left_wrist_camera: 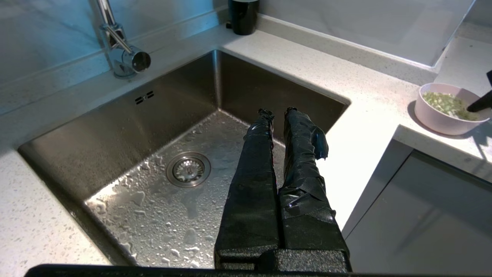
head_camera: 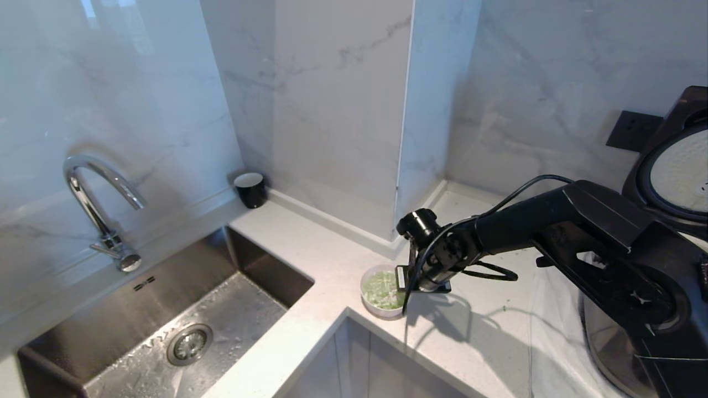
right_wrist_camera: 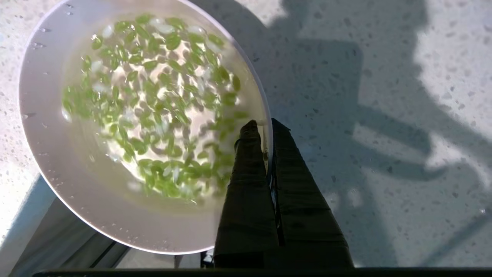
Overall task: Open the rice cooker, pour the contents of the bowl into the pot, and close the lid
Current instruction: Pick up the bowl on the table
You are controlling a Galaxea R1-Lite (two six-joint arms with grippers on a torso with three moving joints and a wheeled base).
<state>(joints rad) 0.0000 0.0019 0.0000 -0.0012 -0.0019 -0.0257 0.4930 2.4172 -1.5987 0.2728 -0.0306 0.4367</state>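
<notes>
Counter: pale speckled stone, L-shaped, running from the sink side round to the cooker at the 3 o'clock edge of the head view.
Sink: steel basin at 8 o'clock in the head view, wet with droplets, round drain in its floor.
Faucet: chrome arched spout behind the sink, at 9 o'clock.
Rice cooker: at 3 o'clock, mostly behind the right arm; only partly in view.
Lid: raised on its hinge, pale dimpled round plate of the underside facing the camera.
Cooker's body: shiny rounded wall low at 4 o'clock, beside the arm's base; largely hidden.
Right arm: reaches from 3 o'clock toward the middle of the counter, cable looping along it.
Right gripper: tips down at the bowl; jaws clenched on the bowl's rim, one finger inside, one outside.
Left gripper: hangs over the sink, touching nothing; jaws pressed together, empty.
Bowl: small, pale pink outside, white inside; sits on the counter near its inner front corner, centre of the head view, well apart from the cooker.
Contents: chopped bright-green bits scattered over a whitish base, in the bowl.
Cup: small dark cup with pale inside, on the counter's back corner at 11 o'clock, against the wall.
Wall socket: dark plate on the marble wall, just left of the raised lid.
</notes>
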